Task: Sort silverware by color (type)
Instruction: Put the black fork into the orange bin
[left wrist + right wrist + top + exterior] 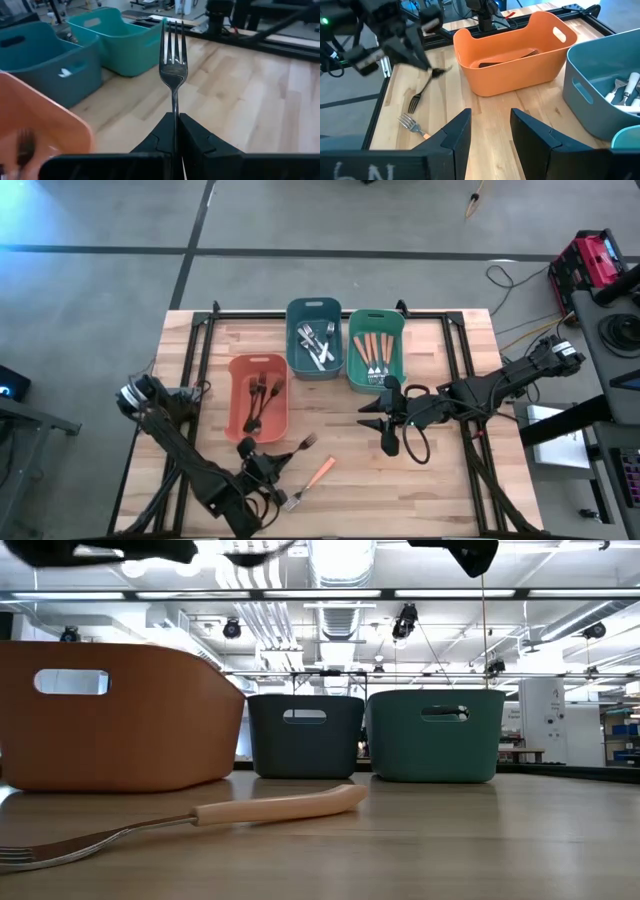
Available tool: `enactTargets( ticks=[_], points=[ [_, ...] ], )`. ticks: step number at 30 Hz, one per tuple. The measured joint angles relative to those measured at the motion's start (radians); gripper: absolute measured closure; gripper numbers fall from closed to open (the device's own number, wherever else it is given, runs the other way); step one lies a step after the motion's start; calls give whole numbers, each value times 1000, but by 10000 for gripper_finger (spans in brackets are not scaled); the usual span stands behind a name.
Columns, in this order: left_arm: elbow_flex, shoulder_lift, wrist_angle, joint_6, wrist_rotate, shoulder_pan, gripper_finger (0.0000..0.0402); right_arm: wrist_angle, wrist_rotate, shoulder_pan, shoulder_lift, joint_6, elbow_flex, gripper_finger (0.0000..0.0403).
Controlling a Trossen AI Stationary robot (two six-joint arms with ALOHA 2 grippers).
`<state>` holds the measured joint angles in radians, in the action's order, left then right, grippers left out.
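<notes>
My left gripper (272, 462) is near the table's front, just in front of the salmon bin (258, 410), and is shut on a dark metal fork (173, 70). That fork's tines (308, 442) point toward the table's right and far side. A fork with an orange handle (312, 478) lies flat on the table beside it, also seen in the low view (280, 807). My right gripper (385, 430) stands open above the table, in front of the green bin (376, 350), with nothing between its fingers (455, 132). My left gripper pinches the fork's handle (174, 117) between its two fingers. The fork runs straight out ahead of the fingers, in line with them, tines foremost. The fork is lifted clear of the table, and its handle end is hidden between the fingers.
The salmon bin holds dark forks. The blue bin (314, 338) holds shiny silver pieces, and the green bin holds orange-handled ones. All three bins stand at the table's far middle. Bare wood lies to the left and right of them and along the front.
</notes>
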<state>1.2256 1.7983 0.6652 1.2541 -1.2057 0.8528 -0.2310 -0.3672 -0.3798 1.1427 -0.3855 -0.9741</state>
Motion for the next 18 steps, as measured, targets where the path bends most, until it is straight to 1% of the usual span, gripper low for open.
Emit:
enactTargets(
  ticks=[3, 7, 10, 13, 15, 18],
  points=[
    [44, -29, 170, 91, 0, -2, 401, 0, 0, 0, 0, 0, 0, 275],
    [69, -65, 425, 294, 8, -4, 401, -2, 0, 0, 0, 0, 0, 275],
    [68, -86, 613, 480, 44, -13, 401, -2, 0, 0, 0, 2, 0, 275],
    [67, -100, 766, 632, 116, -34, 401, -2, 0, 0, 0, 3, 0, 275],
    [66, -106, 830, 677, 147, -58, 401, -2, 0, 0, 0, 3, 0, 275],
    [57, -118, 880, 675, 159, -102, 401, 1, 0, 0, 0, 23, 0, 275]
  ],
)
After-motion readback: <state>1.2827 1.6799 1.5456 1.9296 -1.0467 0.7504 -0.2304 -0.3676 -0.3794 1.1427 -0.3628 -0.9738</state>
